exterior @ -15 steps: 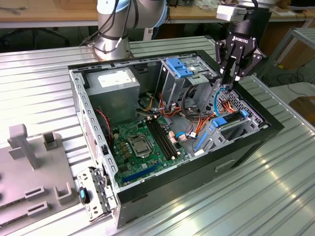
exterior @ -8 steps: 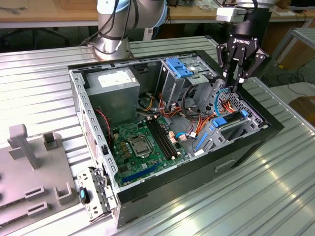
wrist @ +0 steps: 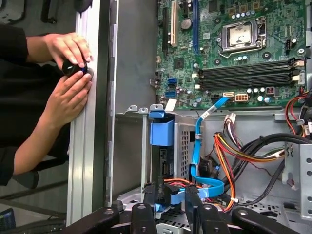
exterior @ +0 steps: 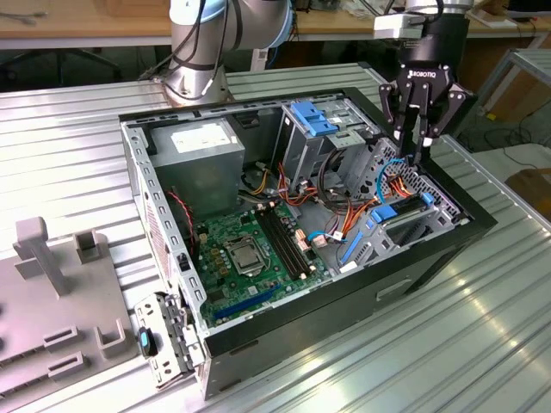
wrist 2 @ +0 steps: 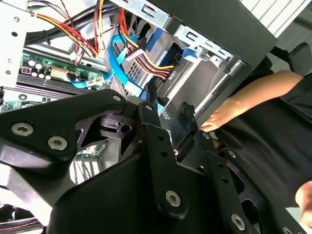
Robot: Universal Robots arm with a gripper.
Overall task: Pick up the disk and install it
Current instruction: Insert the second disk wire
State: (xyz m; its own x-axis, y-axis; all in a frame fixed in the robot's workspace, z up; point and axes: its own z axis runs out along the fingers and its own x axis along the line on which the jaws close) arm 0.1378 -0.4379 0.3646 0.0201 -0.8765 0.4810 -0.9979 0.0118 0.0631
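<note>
In the exterior view, your gripper [exterior: 419, 155] hangs open and empty above the open computer case [exterior: 413, 249], beside the drive bay holding the disk [exterior: 405, 215]. In the first wrist view, the blue-railed disk [wrist: 162, 146] sits in its bay; a person's hands [wrist: 73, 73] rest on the table edge [wrist: 85, 146].

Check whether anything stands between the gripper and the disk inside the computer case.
Partly. The gripper hangs open just beside the disk. In the first wrist view a blue data cable loops under the gripper, and orange wires cross there near the disk's end. Nothing else visible sits between them.
</note>
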